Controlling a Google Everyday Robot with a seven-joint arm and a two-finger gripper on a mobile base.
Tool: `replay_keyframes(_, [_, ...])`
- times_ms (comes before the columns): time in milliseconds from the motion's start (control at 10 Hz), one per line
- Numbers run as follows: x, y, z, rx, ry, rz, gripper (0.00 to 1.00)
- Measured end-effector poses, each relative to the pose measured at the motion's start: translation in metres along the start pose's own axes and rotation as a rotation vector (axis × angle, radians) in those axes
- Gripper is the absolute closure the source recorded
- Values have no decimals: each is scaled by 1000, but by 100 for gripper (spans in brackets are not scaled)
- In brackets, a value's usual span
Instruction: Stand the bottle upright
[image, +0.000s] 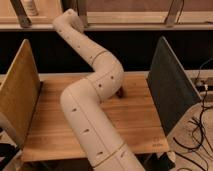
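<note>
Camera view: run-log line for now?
arm: white jointed arm across wooden table | pincer: its far end, upper left by rear ledge | slim bottle: not made out | small dark object beside elbow

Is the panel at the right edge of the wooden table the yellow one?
No, the right panel is dark grey, the yellow panel stands left, and the arm runs up-left with the gripper out of view.

1. The arm (92, 122) was a thick, cream-white tube built of rounded segments.
2. Thin tan seams ringed it where the segments met.
3. Small dark dots, like screw holes, ran along its shell.
4. The tool (67, 19) sat at the arm's far upper-left end, equally pale.
</note>
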Motion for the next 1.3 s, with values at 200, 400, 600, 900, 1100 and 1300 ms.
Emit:
replay_keyframes(200, [-1,0,-1,1,-5,0,100])
replay_keyframes(400, [-4,2,-1,-1,-11,0,100])
replay_keyframes(600, [-18,12,10,-25,-44,-26,100])
replay_keyframes(900, [-28,40,50,-85,-21,-144,100])
replay_keyframes(1100, [-28,49,63,-99,3,-181,100])
replay_keyframes(1300, [-28,50,65,-101,7,-184,100])
